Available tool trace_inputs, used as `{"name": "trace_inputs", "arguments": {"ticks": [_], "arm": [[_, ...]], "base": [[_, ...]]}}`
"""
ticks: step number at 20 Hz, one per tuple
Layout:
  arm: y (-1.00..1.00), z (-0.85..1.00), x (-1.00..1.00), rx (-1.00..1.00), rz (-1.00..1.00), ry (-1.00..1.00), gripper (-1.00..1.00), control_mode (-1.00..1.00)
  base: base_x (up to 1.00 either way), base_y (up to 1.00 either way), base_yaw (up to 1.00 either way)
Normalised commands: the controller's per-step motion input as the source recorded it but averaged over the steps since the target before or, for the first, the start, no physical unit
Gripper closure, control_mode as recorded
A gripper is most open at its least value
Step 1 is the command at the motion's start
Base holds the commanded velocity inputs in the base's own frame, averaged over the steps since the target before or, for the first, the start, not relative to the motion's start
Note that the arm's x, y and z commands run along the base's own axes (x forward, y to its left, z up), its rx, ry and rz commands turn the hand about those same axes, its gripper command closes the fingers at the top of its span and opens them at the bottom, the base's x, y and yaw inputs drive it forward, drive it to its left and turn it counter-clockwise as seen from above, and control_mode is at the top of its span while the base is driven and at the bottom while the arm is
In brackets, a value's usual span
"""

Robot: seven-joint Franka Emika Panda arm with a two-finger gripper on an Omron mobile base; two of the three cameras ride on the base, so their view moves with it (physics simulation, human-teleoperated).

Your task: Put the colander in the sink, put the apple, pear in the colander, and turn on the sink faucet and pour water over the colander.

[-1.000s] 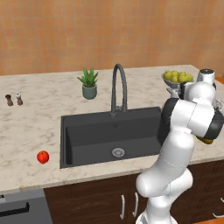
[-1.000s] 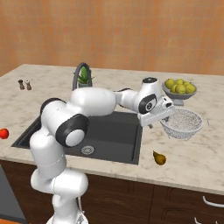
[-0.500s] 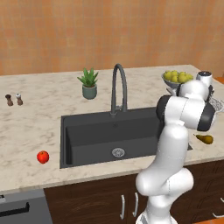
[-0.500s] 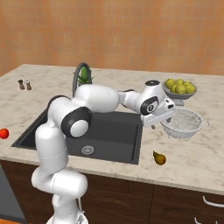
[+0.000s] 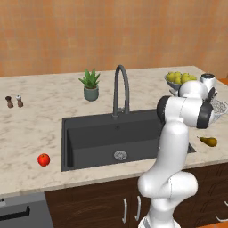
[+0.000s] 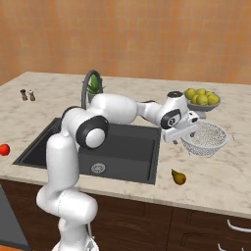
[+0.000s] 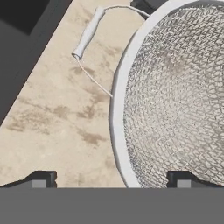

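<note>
Reaching out over the speckled beige stone counter (image 6: 230, 171), the white arm's two-finger gripper (image 6: 192, 138) hung at the near-left rim of the round white-grey perforated colander (image 6: 208, 137). In the hand view its two dark fingertips (image 7: 40, 179) stood wide apart, one over bare counter at 7 o'clock and the other at 5 o'clock over the mesh, so the colander's pale rim (image 7: 117, 131) ran between them; nothing was gripped. A slim wire side handle (image 7: 89, 30) stuck out from the rim toward 11 o'clock in that view.

In the right base view the colander sat on the counter at 3 o'clock from the large dark grey recessed sink (image 6: 122, 149), clear of the basin. A small brownish-yellow pear (image 6: 179, 177) lay on the counter at 7 o'clock from the colander, near the front edge. A small bright red apple (image 5: 43, 159) rested at 9 o'clock from the sink in the left base view. A tall dark grey gooseneck faucet (image 5: 121, 87) rose behind the basin at 12 o'clock, with no water visible.
</note>
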Motion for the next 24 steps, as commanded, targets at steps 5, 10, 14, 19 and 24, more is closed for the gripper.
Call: {"name": "trace_inputs", "arguments": {"ticks": [5, 10, 14, 19, 24], "arm": [[-0.01, -0.2, 0.23, 0.0, 0.0, 0.0, -1.0, -1.0], [-0.02, -0.19, 0.26, -0.02, 0.0, 0.0, -1.0, -1.0], [-0.1, -0.13, 0.16, 0.0, 0.0, 0.0, -1.0, -1.0], [-0.03, -0.21, 0.03, 0.0, 0.0, 0.0, -1.0, -1.0], [0.05, -0.26, 0.0, 0.0, 0.0, 0.0, 1.0, -1.0]], "base": [[0.0, 0.0, 0.0], [0.0, 0.0, 0.0], [0.0, 0.0, 0.0], [0.0, 0.0, 0.0], [0.0, 0.0, 0.0]]}}
